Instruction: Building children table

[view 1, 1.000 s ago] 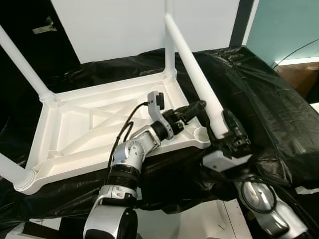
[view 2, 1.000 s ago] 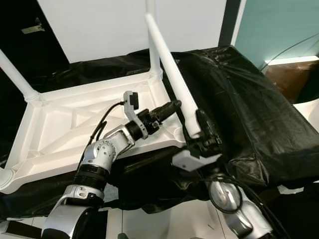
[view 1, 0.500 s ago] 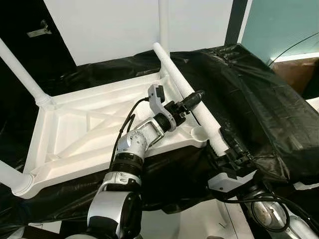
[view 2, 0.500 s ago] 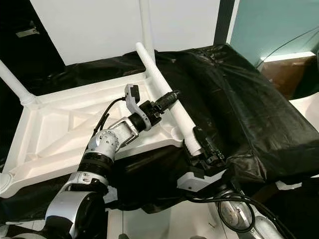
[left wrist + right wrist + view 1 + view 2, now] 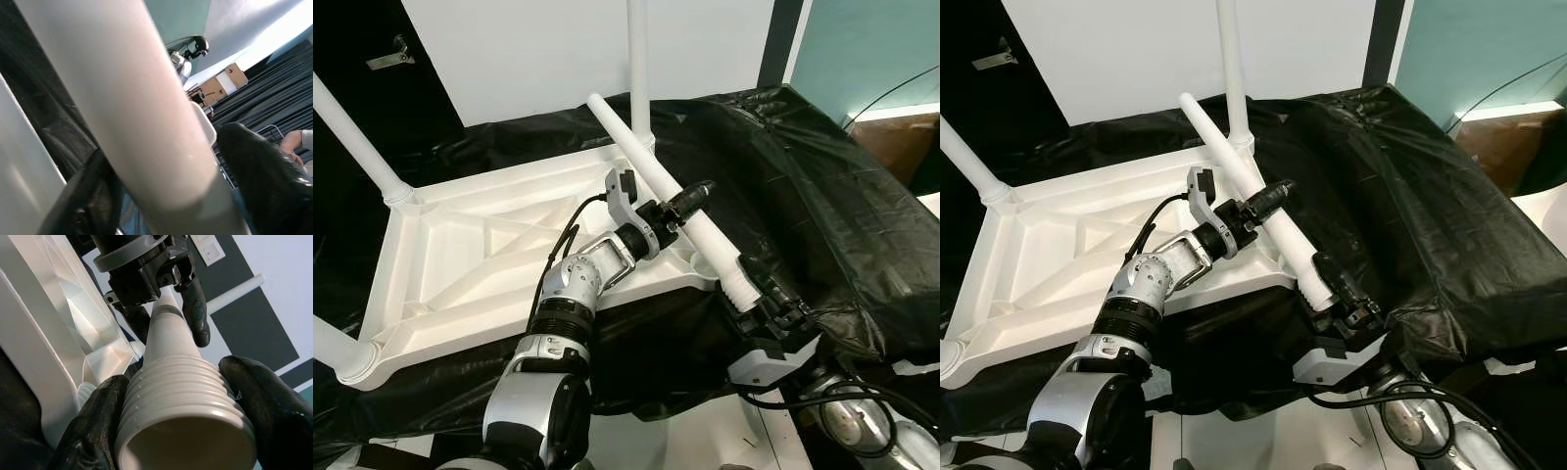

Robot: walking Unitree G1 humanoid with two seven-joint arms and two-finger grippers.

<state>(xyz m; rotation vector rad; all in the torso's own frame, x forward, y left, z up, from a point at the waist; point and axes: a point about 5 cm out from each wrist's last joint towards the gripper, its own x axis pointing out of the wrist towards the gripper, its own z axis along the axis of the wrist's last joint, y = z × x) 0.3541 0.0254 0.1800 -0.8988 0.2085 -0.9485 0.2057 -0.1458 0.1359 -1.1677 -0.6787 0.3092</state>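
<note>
A white table top (image 5: 460,284) lies upside down on the black sheet, with three legs standing up from its corners. The loose white leg (image 5: 656,176) slants over the near right corner socket (image 5: 701,262). My right gripper (image 5: 759,291) is shut on its threaded end (image 5: 186,416), one black finger (image 5: 88,431) on each side. That end hangs just off the table top's near right corner. My left gripper (image 5: 693,199) is shut around the leg's middle, and its fingers (image 5: 259,171) hug the tube (image 5: 137,112).
The black sheet (image 5: 822,196) drapes over the work surface and falls off at the front and right edges. The back right leg (image 5: 639,69) stands close behind the loose one. A brown box (image 5: 901,147) sits at the far right. A person's hand (image 5: 296,139) shows in the left wrist view.
The loose leg has tipped from steep to a low slant, its far end dropping back and left. My right gripper drew the threaded end toward me. My left gripper closed around the tube.
</note>
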